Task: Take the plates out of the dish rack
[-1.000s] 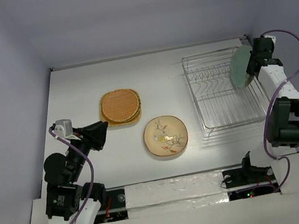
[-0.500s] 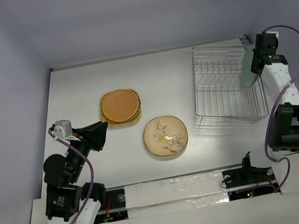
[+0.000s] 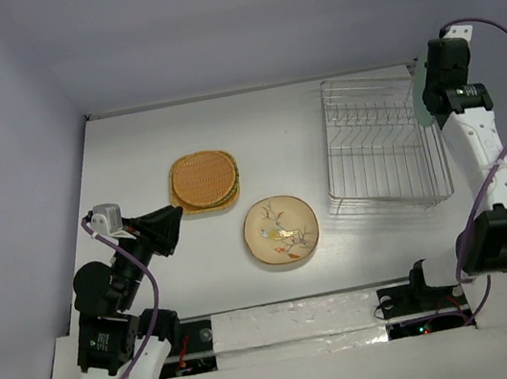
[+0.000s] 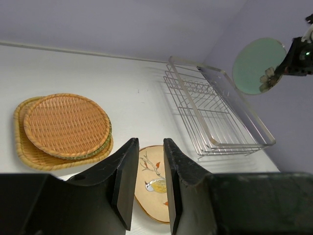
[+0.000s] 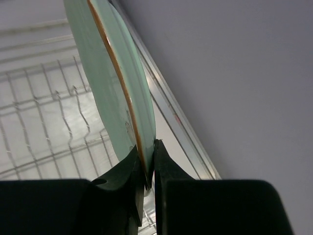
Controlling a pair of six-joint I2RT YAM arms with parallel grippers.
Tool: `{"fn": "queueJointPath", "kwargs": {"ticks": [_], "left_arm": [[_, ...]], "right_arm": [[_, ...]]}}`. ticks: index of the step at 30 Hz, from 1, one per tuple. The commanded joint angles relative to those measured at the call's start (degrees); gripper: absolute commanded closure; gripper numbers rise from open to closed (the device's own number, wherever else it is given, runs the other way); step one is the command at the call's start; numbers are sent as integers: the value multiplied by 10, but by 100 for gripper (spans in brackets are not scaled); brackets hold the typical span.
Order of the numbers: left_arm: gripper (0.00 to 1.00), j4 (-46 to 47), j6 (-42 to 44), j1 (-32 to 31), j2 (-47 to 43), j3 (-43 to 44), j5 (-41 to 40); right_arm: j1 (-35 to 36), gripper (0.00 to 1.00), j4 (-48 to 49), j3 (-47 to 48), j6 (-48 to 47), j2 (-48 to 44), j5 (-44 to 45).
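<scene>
My right gripper [image 3: 434,97] [image 5: 146,164] is shut on the rim of the pale green round plate [image 3: 422,83] [image 5: 110,73] and holds it on edge above the right side of the dish rack [image 3: 377,144]. The plate also shows in the left wrist view [image 4: 257,65]. The silver wire rack [image 4: 215,115] [image 5: 44,112] holds no plates. The orange round plate [image 3: 203,178] tops a stack with the yellow-green checked and the orange rounded-square plates. The cream branch-and-flower plate [image 3: 281,230] [image 4: 154,181] lies flat on the table. My left gripper [image 3: 174,224] [image 4: 149,147] is open and empty.
The plate stack [image 4: 66,125] lies left of centre on the white table [image 3: 132,161]. Grey walls close the table at the back and on both sides; the right wall is close behind the held plate.
My right gripper has lifted the pale green plate up and toward the far right corner. The rack has shifted and tilted on the table. The left arm has not moved.
</scene>
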Motion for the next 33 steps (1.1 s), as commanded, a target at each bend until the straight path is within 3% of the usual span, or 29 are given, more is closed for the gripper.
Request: {"fn": "queueJointPath", "kwargs": {"ticks": [1,6,9,15,21,26,33], "left_arm": [[76,26,1,-2,-5,0,1],[76,25,1,-2,-6,0,-3],[76,23,0,-2,-4,1,-9],[76,17,-3,-2,-2,2,-24],[76,16,-3,16,0,3,-30],[75,14,-3,31,6,4,-30],[74,16,-3,36,20,3,-24]], "right_arm": [[18,100,67,89,45,-72,35],[92,100,59,102,107,-104,-53],[177,100,66,99,178,-112,-125],[329,100,218,-1,334,-99,-254],[434,100,366,-21,431,26,-324],[471,100,497,-37,515,135,-357],[497,100,536,4,578,264,-379]]}}
